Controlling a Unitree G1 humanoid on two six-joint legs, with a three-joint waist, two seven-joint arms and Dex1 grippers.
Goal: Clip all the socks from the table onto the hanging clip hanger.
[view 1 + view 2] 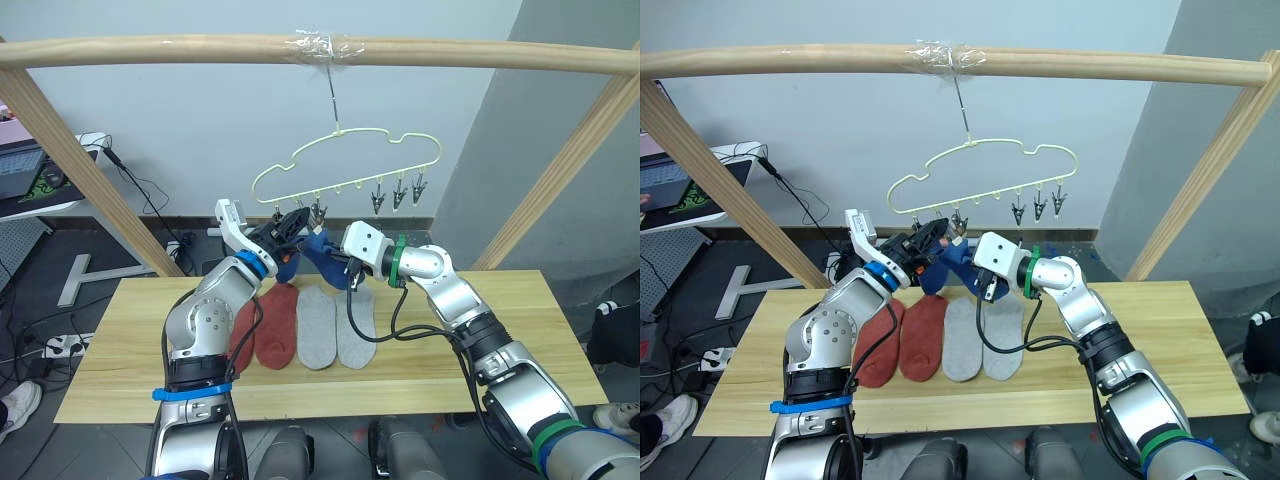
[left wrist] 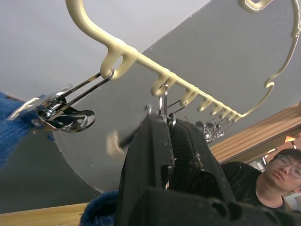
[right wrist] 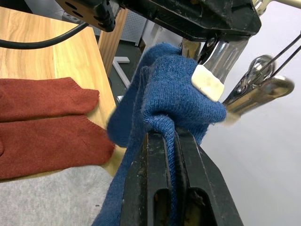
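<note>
1. Left eye view showed the clip hanger (image 1: 345,165) hanging from a taped wooden pole (image 1: 320,52) above the table (image 1: 480,350).
2. The left gripper (image 1: 296,221) was pinched together on a metal clip (image 2: 163,101) at the hanger's left end.
3. The right gripper (image 3: 170,141) was clamped on a blue sock (image 3: 169,101), raised just beside that clip.
4. Two rust-red socks (image 1: 268,328) and two grey socks (image 1: 335,325) lay side by side on the table, below the hanger.
</note>
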